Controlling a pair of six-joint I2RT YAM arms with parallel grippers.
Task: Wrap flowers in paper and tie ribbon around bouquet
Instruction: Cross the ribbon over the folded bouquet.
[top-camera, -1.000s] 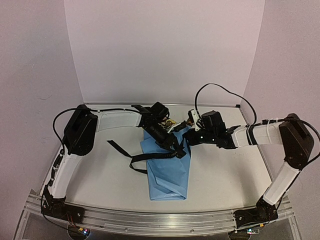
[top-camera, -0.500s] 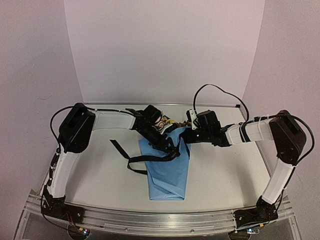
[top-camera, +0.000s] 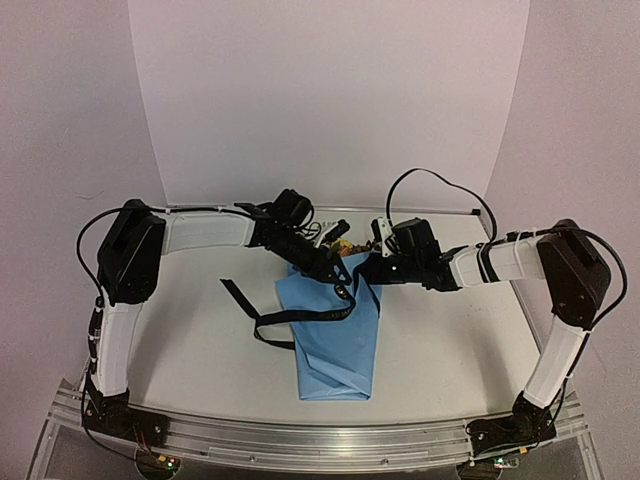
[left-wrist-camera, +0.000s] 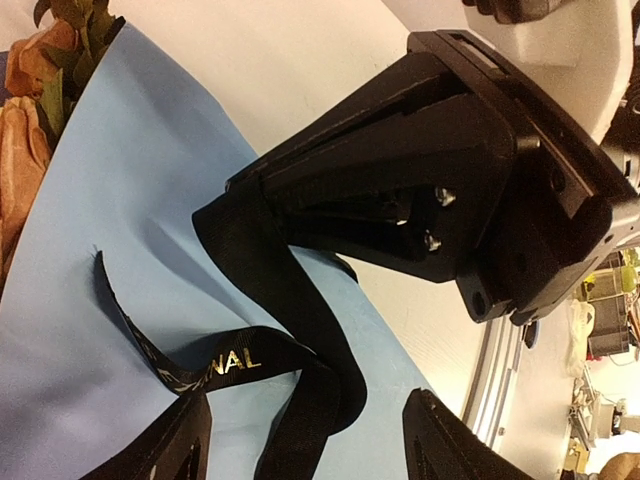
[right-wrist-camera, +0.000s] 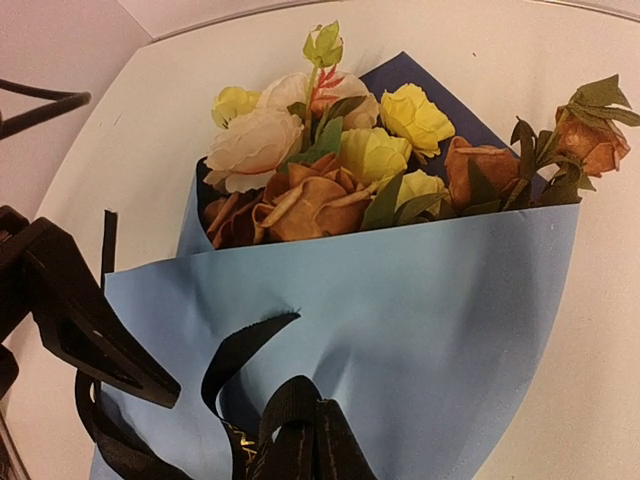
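The bouquet (top-camera: 335, 345) lies on the worktop (top-camera: 450, 340) between the two arms, its narrow end toward the arm bases and its wide rim away from them. From above, the flowers (top-camera: 343, 246) are only a small patch of colour half hidden by the black wrists. The right wrist view shows them plainly: yellow, pale pink and rust-orange blooms with green leaves, packed inside the rim of the paper (right-wrist-camera: 450, 300), whose darker blue reverse stands up behind them.

Only the overhead view gives the whole run of the ribbon (top-camera: 300, 316). It crosses the cone below the rim and trails off the left edge onto the worktop in a loose tail. The left wrist view shows its pale lettering and the grip on it. There the right fingers (left-wrist-camera: 238, 196) are pinched together on one strand, which drops from their tips in a curve onto the blue paper. The left fingers (left-wrist-camera: 455, 440) stand wide apart at the bottom of that view, one on either side of the slack ribbon, holding nothing.

In the right wrist view a black left finger juts in just beside the paper's left edge. A black cable (top-camera: 440, 180) arcs up behind the right wrist, and a metal rail (top-camera: 320, 440) runs along the worktop's near edge.
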